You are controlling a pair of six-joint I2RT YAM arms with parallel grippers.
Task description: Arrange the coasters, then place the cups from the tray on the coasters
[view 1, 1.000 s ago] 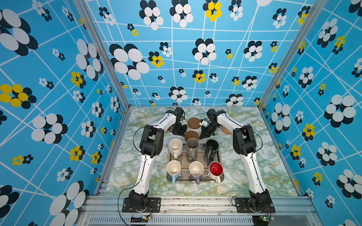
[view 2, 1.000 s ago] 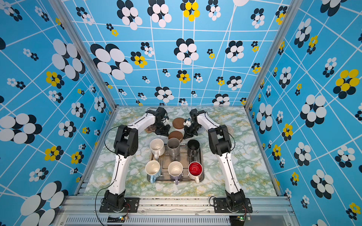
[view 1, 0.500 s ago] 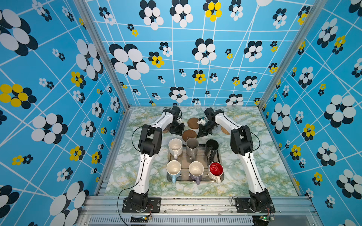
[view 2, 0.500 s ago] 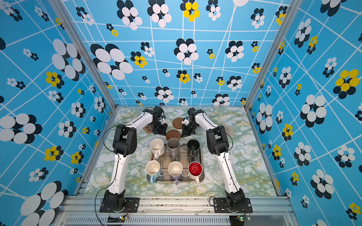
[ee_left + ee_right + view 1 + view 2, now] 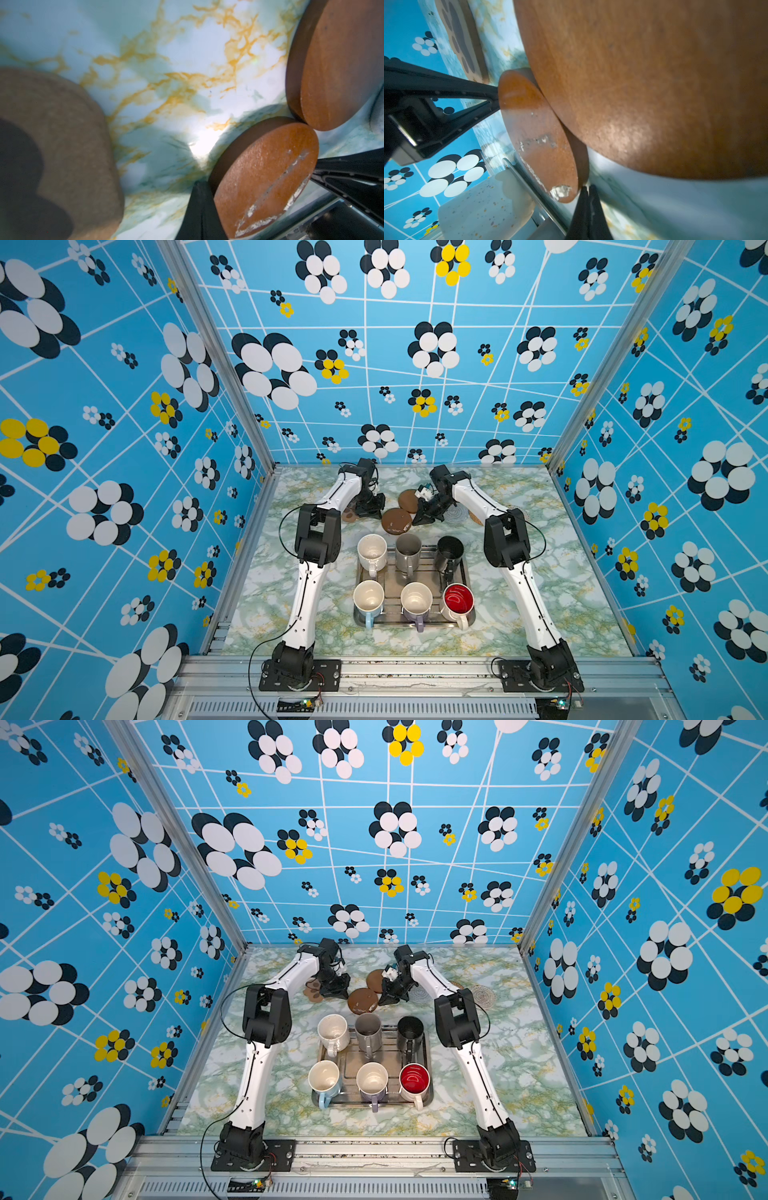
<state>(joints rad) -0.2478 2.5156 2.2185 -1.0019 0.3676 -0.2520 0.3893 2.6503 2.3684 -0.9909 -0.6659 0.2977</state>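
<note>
Six cups stand on the silver tray (image 5: pixel 430 577): cream-white (image 5: pixel 372 551), tall grey (image 5: pixel 407 551), tall black (image 5: pixel 449 551), light blue (image 5: pixel 368 599), lilac (image 5: pixel 415 599) and red-inside (image 5: pixel 457 599). Behind the tray lie the coasters: a paw-shaped one (image 5: pixel 348 515), a scratched brown disc (image 5: pixel 397 521), a second disc (image 5: pixel 408 499), a grey-white woven round (image 5: pixel 457 514) and a tan rattan round (image 5: pixel 483 994). My left gripper (image 5: pixel 199 214) is shut and empty beside the scratched disc (image 5: pixel 266 178). My right gripper (image 5: pixel 588 194), also shut, has its tip at that disc's (image 5: pixel 537 135) opposite edge.
Patterned blue walls close in the marble table (image 5: pixel 540 572) on three sides. The tray's rim (image 5: pixel 529 182) and the cream cup (image 5: pixel 483 207) stand just in front of the scratched disc. Both arms reach along the tray's sides to the back.
My right gripper has moved left and the scratched disc has slid a little left and back with it. My left gripper has shifted slightly left. Both stay shut.
</note>
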